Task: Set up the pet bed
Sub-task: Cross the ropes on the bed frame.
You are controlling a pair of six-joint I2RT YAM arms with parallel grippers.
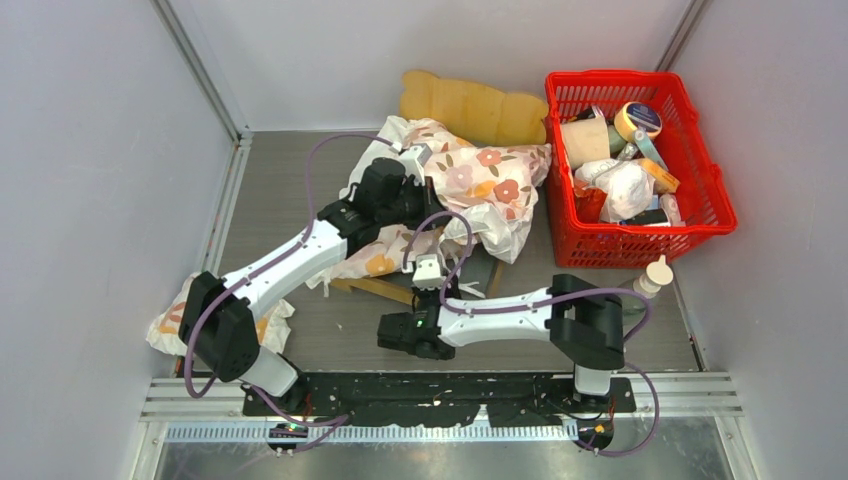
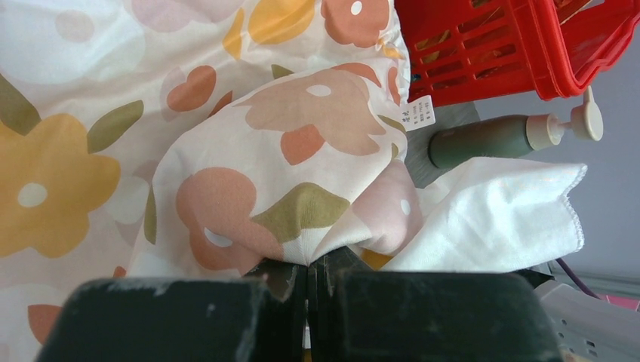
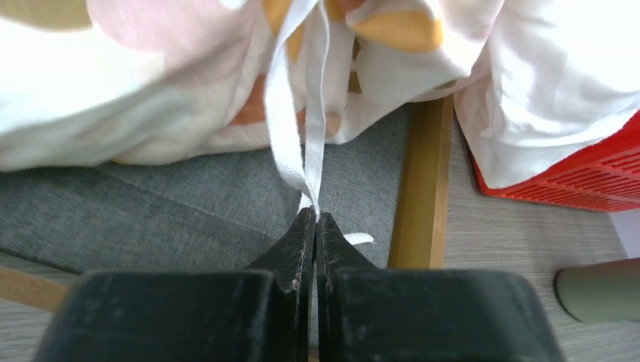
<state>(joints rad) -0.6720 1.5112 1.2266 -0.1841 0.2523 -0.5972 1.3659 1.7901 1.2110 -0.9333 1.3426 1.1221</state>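
The pet bed's scalloped yellow headboard (image 1: 470, 108) stands at the back. Most of the frame is buried under a white floral cushion (image 1: 470, 180). A side rail (image 3: 423, 181) and the grey sleeping surface (image 3: 189, 204) show in the right wrist view. My left gripper (image 2: 317, 260) is shut on a bunched fold of the floral cushion (image 2: 287, 166), over the middle of the bed (image 1: 428, 198). My right gripper (image 3: 315, 215) is shut on a white tie strap (image 3: 309, 136) that hangs from the cushion, just above the grey fabric, near the bed's front (image 1: 437, 248).
A red plastic basket (image 1: 630, 160) full of supplies stands right of the bed, close to the cushion's edge. A green pump bottle (image 1: 652, 277) stands in front of it. Another floral cloth (image 1: 170, 315) lies at the near left by the left arm's base.
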